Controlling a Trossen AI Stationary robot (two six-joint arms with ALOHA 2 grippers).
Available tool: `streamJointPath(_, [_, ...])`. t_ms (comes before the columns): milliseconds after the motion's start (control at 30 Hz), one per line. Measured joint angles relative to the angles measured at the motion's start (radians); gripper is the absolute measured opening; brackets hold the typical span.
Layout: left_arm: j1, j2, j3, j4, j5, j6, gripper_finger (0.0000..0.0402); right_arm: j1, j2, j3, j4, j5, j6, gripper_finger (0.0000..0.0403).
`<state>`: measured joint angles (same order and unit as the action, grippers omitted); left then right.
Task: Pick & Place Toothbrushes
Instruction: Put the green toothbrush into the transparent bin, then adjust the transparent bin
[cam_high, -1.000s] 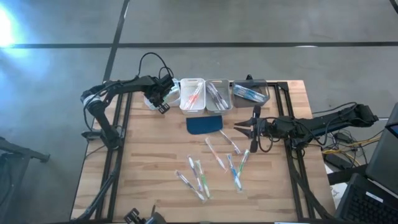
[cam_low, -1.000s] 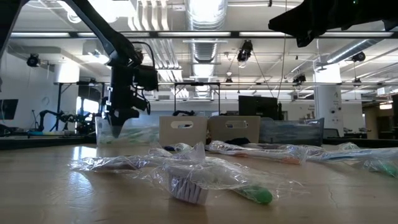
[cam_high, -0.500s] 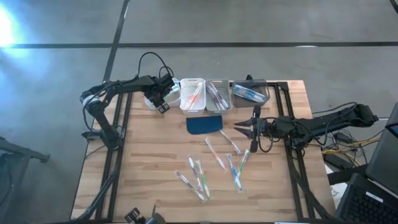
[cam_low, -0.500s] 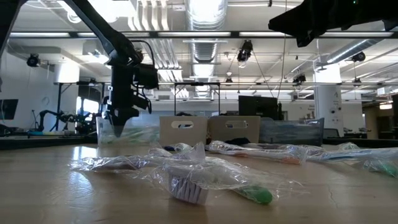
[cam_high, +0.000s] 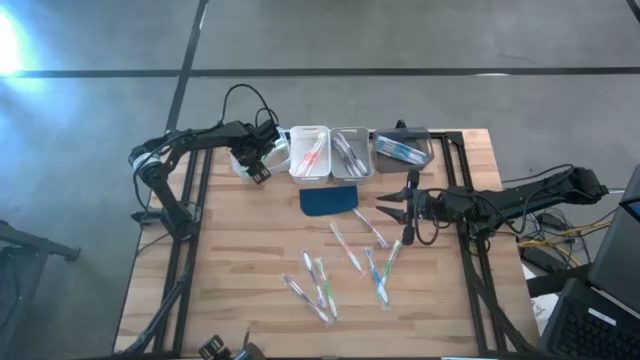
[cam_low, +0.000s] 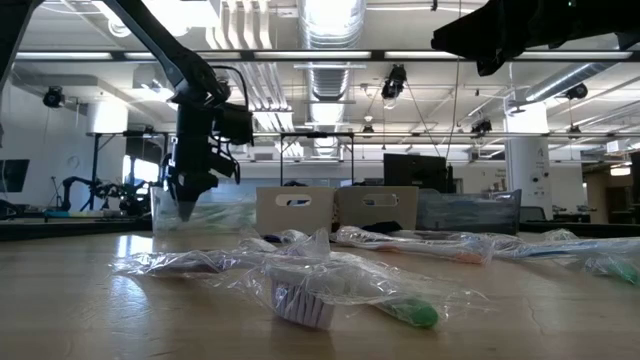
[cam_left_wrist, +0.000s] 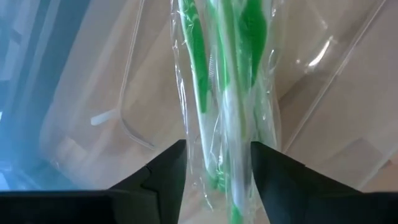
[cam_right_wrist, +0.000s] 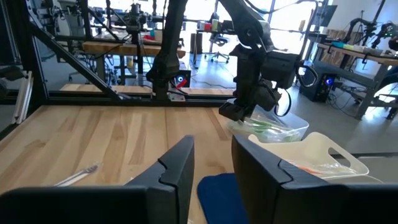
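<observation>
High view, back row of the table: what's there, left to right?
Left gripper over a clear bin → white bin with orange-red toothbrushes → second bin → bin with blue toothbrushes.

Left hand (cam_low: 188, 208) hangs over clear bin (cam_low: 200, 215); wrapped toothbrushes (cam_low: 340, 285) lie nearer.

Toothbrushes, all in clear plastic wrap:
- green-handled ones (cam_left_wrist: 227, 93) in the far-left clear bin, lying lengthwise
- orange-red ones (cam_high: 311, 155) in the next bin to the right
- greyish/clear ones (cam_high: 349, 154) in the third bin
- blue ones (cam_high: 401, 150) in the far-right bin
- loose ones (cam_high: 350, 252) scattered flat on mid table, about eight, mixed angles
- one green-tipped (cam_low: 400, 308) lies nearest the table's near edge, wrap crumpled
</observation>
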<state>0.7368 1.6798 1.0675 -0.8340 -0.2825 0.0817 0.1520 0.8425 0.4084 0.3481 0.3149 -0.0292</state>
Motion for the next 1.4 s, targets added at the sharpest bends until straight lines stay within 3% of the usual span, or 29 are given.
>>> streamJointPath(233, [0.0,0.0,0.089,-0.073,0.0,-0.004,0.0184,0.0,0.0,-0.001,0.0,0.0,0.001,0.0107])
streamJointPath(567, [-0.008,-0.001,0.318,-0.343,0.002,-0.093,0.0183,0.0,0.0,-0.001,0.0,0.0,0.0,0.0069])
streamJointPath(867, [-0.087,-0.013,0.459,-0.494,0.005,-0.162,0.0183,0.0,0.0,-0.001,-0.002,0.0,0.001,0.0042])
streamJointPath(1167, [-0.242,-0.119,0.414,-0.49,-0.006,-0.269,0.0181,0.0,0.0,-0.001,-0.031,0.0,0.003,0.0034])
streamJointPath(1400, [-0.344,-0.23,0.207,-0.474,-0.05,-0.388,0.0181,0.0,0.0,-0.002,-0.034,0.0,0.016,0.005])
